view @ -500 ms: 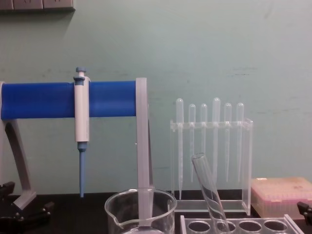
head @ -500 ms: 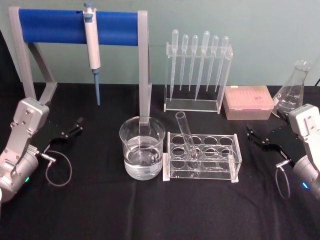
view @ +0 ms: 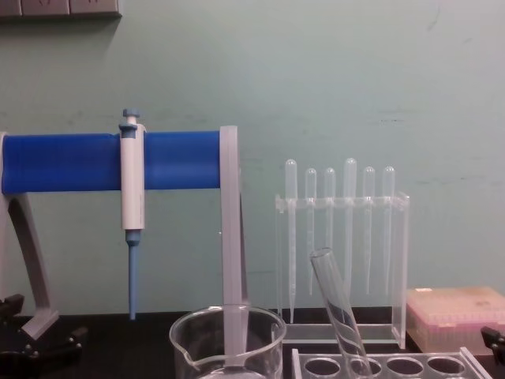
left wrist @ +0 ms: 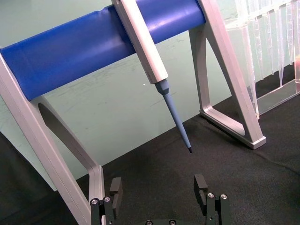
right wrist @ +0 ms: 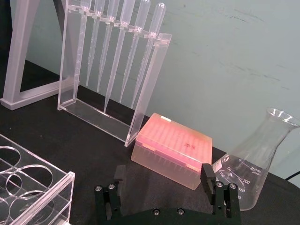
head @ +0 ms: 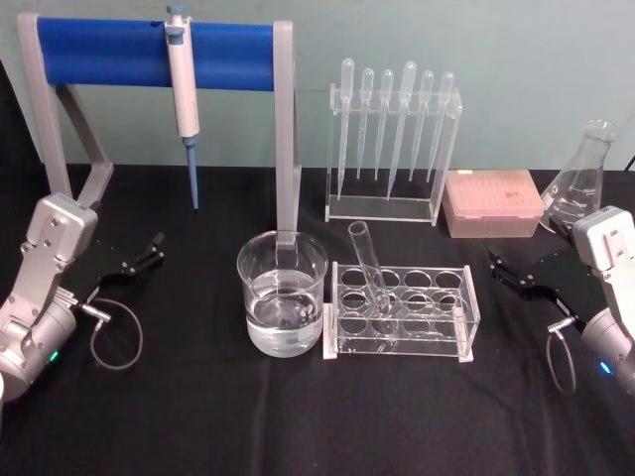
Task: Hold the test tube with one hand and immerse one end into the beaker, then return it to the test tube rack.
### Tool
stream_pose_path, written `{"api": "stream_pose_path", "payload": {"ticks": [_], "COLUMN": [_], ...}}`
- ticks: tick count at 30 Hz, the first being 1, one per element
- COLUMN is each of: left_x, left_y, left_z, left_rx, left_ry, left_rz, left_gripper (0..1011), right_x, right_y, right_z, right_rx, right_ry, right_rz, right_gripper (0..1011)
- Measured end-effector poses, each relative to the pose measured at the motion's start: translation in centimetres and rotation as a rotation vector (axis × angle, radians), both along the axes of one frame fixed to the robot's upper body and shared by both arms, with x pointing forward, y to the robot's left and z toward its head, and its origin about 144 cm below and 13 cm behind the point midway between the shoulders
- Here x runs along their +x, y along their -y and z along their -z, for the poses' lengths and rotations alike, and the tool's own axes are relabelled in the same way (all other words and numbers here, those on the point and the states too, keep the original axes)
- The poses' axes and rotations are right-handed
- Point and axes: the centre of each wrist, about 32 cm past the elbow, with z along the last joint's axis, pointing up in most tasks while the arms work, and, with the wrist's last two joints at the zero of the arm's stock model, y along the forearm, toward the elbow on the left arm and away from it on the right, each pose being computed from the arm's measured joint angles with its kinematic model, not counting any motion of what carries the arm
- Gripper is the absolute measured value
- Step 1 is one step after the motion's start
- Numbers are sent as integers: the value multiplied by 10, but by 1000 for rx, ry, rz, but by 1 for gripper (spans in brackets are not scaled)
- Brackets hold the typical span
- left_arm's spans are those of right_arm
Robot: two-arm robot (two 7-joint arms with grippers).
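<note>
The test tube [head: 368, 264] leans in a front-left hole of the clear rack [head: 437, 339], its rim tilted up and to the left; it also shows in the chest view [view: 334, 303]. The beaker [head: 283, 296], about half full of clear liquid, stands just left of the rack [view: 227, 339]. My left gripper [head: 142, 256] rests open on the black cloth at the left, well away from the beaker, nothing between its fingers [left wrist: 158, 187]. At the right my right gripper [head: 508, 270] is open and holds nothing [right wrist: 163, 174], a short way from the rack.
A blue-barred stand [head: 149, 52] with a hanging pipettor [head: 183, 91] spans the back left; one of its legs [head: 287, 149] stands right behind the beaker. A pipette rack [head: 392, 149], a pink tip box [head: 493, 203] and a conical flask [head: 578, 186] line the back right.
</note>
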Motion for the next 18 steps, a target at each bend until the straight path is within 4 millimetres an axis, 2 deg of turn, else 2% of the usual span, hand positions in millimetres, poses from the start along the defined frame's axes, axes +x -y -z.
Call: {"api": "stream_pose_path", "payload": {"ticks": [18], "left_x": [0], "left_y": [0], "left_z": [0], "left_rx": [0], "left_ry": [0], "left_rz": [0], "left_gripper": [1000], "right_x": [0], "right_y": [0], "right_z": [0], "right_rx": [0], "right_ry": [0], "right_rz": [0], "right_gripper": [1004]}}
